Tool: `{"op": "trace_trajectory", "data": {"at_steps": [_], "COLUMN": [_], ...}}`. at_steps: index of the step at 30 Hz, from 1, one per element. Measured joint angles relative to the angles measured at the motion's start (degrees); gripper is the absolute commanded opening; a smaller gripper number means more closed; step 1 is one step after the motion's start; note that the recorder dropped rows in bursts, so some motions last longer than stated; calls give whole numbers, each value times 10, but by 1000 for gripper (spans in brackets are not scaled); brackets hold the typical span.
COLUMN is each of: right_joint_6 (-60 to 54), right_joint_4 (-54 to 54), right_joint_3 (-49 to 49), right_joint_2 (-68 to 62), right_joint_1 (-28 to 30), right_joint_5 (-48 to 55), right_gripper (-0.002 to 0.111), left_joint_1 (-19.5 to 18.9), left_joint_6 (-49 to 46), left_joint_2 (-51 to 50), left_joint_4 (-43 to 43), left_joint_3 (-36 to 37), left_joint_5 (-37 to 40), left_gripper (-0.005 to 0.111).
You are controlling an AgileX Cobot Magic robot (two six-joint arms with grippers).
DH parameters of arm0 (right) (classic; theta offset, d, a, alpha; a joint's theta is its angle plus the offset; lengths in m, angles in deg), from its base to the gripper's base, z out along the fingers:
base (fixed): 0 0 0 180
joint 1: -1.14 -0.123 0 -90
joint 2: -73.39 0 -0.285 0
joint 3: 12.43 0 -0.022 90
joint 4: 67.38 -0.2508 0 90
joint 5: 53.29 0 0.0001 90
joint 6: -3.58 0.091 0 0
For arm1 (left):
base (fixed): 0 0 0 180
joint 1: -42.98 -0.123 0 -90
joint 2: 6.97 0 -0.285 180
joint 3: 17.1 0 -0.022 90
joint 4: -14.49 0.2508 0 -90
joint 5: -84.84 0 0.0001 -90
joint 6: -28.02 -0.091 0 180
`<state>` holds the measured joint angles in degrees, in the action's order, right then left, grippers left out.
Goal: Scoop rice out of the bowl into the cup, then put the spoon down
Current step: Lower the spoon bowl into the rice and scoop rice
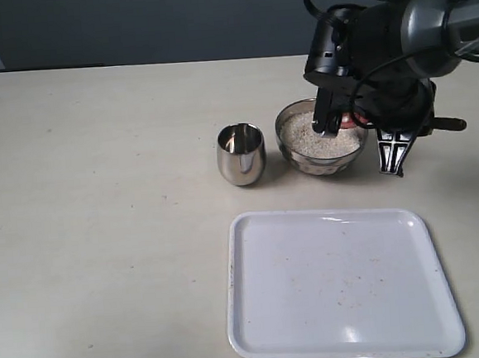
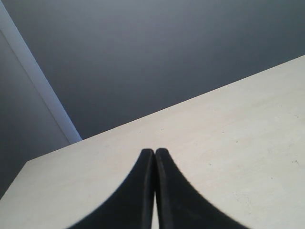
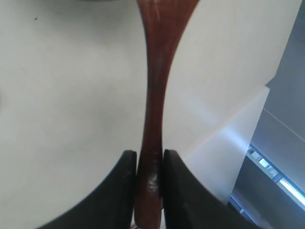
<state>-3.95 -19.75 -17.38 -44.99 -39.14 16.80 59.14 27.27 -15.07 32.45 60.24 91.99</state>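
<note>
Your rice (image 1: 323,137) lies heaped in the bowl (image 1: 321,166), filling it close to the rim. The bowl stands on the desk (image 1: 101,206) just right of the cup (image 1: 242,154) in the exterior view, the two near each other but apart. You cannot see from here whether the cup holds any grains.

The spoon (image 3: 155,95) is in your right pincer (image 3: 150,155), the two fingers clamped on its handle from either side. The wrist view shows the handle running straight out from between them and widening at the far end. In the exterior view that pincer (image 1: 328,124) slants down with its tips in the air just right of the bowl, and a bit of red-brown shows beside them. The spoon head itself is hidden.

A white tray (image 1: 343,283) sits on the desk in front of the bowl, well apart from it.

Your left pincer (image 2: 155,153) has its fingers pressed together with nothing between them, above bare desk. It appears only in its own wrist view.
</note>
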Motion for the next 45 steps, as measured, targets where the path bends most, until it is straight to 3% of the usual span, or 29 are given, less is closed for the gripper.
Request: {"op": "trace_trajectory", "data": {"at_steps": [10,45], "right_joint_6": [-11,-28], "right_joint_4": [39,100], "right_joint_3": [53,55], "right_joint_2": [-38,-80], "right_joint_1": [0,-18], "right_joint_5": [-1,-1], "right_gripper": [-1,-1], "left_joint_1": [0,0], "left_joint_6": [0,0], "left_joint_2": [0,0], "left_joint_4": [0,0], "left_joint_3": [0,0], "left_joint_5": [0,0], "left_gripper": [0,0]}}
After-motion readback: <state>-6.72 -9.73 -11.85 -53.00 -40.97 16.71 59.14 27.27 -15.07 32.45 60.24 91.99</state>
